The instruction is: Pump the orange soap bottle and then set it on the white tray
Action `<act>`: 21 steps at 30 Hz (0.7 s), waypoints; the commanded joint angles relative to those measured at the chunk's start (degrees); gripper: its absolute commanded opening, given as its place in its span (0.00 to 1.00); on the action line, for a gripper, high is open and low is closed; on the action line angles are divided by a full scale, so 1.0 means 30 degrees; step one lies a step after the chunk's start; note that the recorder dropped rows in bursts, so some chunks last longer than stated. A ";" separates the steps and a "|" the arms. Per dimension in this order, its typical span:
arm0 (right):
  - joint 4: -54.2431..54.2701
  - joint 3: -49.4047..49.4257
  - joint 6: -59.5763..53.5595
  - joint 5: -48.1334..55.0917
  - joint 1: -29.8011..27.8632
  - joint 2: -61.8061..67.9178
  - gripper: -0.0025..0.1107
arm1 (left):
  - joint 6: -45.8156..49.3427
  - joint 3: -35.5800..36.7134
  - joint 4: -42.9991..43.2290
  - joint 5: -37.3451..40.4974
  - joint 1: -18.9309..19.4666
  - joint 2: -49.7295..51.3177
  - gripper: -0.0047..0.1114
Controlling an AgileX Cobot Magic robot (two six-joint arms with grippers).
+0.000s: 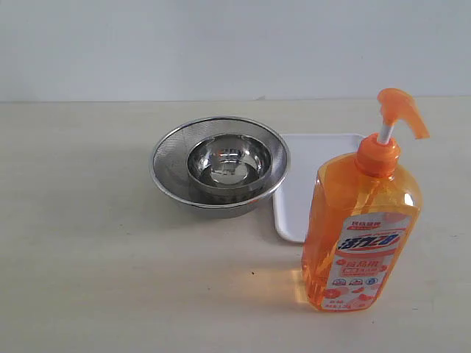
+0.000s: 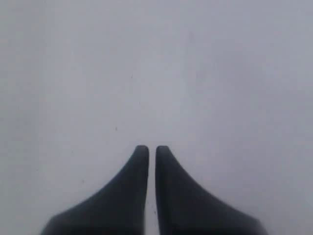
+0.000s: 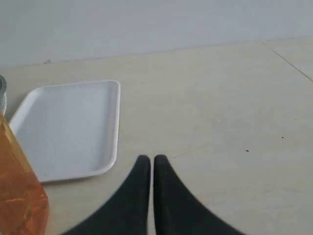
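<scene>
The orange soap bottle (image 1: 360,228) stands upright on the beige table (image 1: 88,279) at the right of the exterior view, its pump nozzle (image 1: 401,110) raised on the white stem and pointing right. The white tray (image 1: 294,213) lies flat just behind it, and the bottle's body overlaps the tray's near edge from this angle; whether its base touches the rim I cannot tell. To the left of the tray sits a steel strainer (image 1: 165,158) with a steel bowl (image 1: 228,165) nested inside it, the strainer's rim overlapping the tray's left side.

Neither arm shows in the exterior view. In the right wrist view the right gripper (image 3: 152,159) hangs above bare table, its two dark fingers (image 3: 139,196) pressed together with only a thin slit between them. The bottle (image 3: 17,191) shows as an orange edge well off to one side of the fingertips, apart from them; the tray (image 3: 68,127) lies beside it, nearer the gripper but not under it.

The left gripper (image 2: 152,149) is likewise closed on itself, fingers (image 2: 132,196) almost touching; it faces a plain pale surface (image 2: 156,63).
</scene>
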 commanded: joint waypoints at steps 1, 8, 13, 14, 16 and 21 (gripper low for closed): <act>-0.0135 -0.0007 -0.0004 -0.0159 0.0033 -0.0101 0.02 | 0.0118 -0.4059 0.0236 0.1544 0.0048 0.2324 0.08; -0.0135 -0.0007 -0.0004 -0.0105 0.0033 -0.0101 0.02 | 0.0068 -1.0693 0.0236 1.0921 0.0048 0.9170 0.08; -0.0135 -0.0007 -0.0004 -0.0105 0.0033 -0.0101 0.02 | 0.0068 -1.2422 0.0236 1.1871 0.0048 1.2807 0.08; -0.0135 -0.0007 -0.0004 -0.0105 0.0033 -0.0101 0.02 | 0.0068 -1.2459 0.0198 1.1222 0.0048 1.3394 0.08; -0.0135 -0.0007 -0.0004 -0.0105 0.0033 -0.0101 0.02 | -0.0064 -1.2459 0.0028 0.9915 0.0048 1.4428 0.08; -0.0135 -0.0007 -0.0004 -0.0105 0.0033 -0.0101 0.02 | -0.1073 -1.2459 -0.0246 0.9555 0.0048 1.6189 0.08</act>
